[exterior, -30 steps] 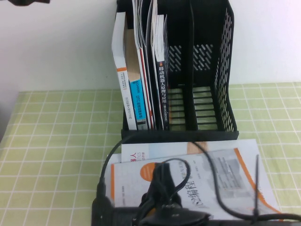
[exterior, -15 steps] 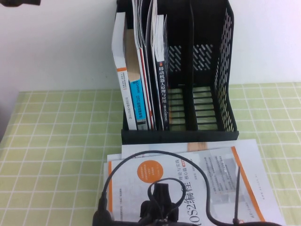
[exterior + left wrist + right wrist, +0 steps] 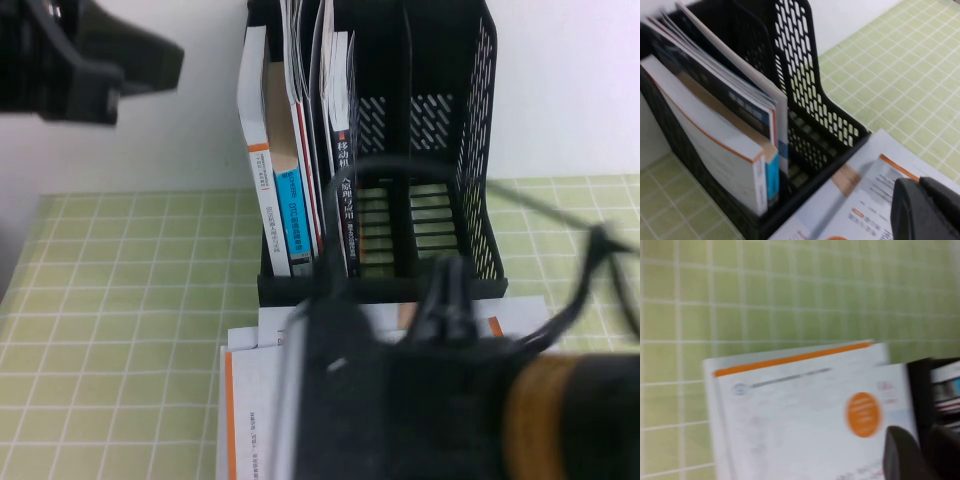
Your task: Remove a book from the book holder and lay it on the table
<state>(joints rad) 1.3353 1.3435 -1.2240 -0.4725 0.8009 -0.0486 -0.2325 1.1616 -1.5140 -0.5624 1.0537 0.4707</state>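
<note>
We have a white paperback with an orange cover stripe [image 3: 250, 400] lying flat on the green checked tablecloth [image 3: 110, 300], just in front of the black perforated plastic book holder [image 3: 470, 130], with at least one more white book under it. Several upright books [image 3: 290, 160] stand packed in the holder's left compartments; its right compartments are empty.

The right gripper [image 3: 920, 450] is already raised high above the flat book, and we cannot tell how its fingers stand. The left gripper [image 3: 930, 210] hovers high up to the left of the holder; only a dark edge shows, so we cannot tell its state either.

We judge the laying-down step to be essentially finished. To end it well, we should keep the right arm up, clear of the cover, so the book does not slide or skew against the holder
</note>
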